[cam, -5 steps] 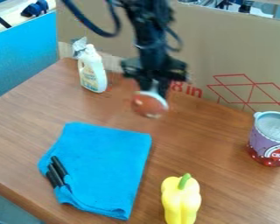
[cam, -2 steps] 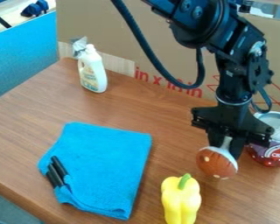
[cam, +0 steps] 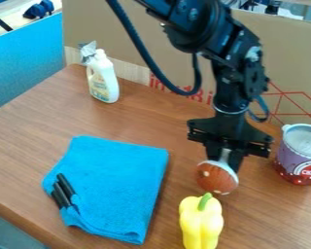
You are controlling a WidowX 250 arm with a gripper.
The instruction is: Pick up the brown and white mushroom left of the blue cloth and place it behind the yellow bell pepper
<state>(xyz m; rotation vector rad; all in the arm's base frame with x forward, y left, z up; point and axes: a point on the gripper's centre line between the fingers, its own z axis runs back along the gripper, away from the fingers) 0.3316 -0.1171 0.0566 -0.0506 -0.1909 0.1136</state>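
Nearest us lay the yellow pepper (cam: 201, 224); beside it we saw the blue cloth (cam: 122, 187) bearing two black rods (cam: 65, 184). Just behind the pepper, we saw the gripper (cam: 224, 162) grasping the brown mushroom (cam: 215, 178) by its pale stem. Farther behind the pepper stood the can (cam: 300, 158), then the white bottle (cam: 102, 80).

I see my wood-grained brown table (cam: 28, 146), with a folded blue cloth (cam: 119, 189) spread flat on it. Beside the cloth, near the bottom edge of the camera view, I have a yellow pepper (cam: 200, 224), its green stem up. A white bottle (cam: 102, 82) stands upright near a corner, well apart from my purple-and-red can (cam: 298, 158).
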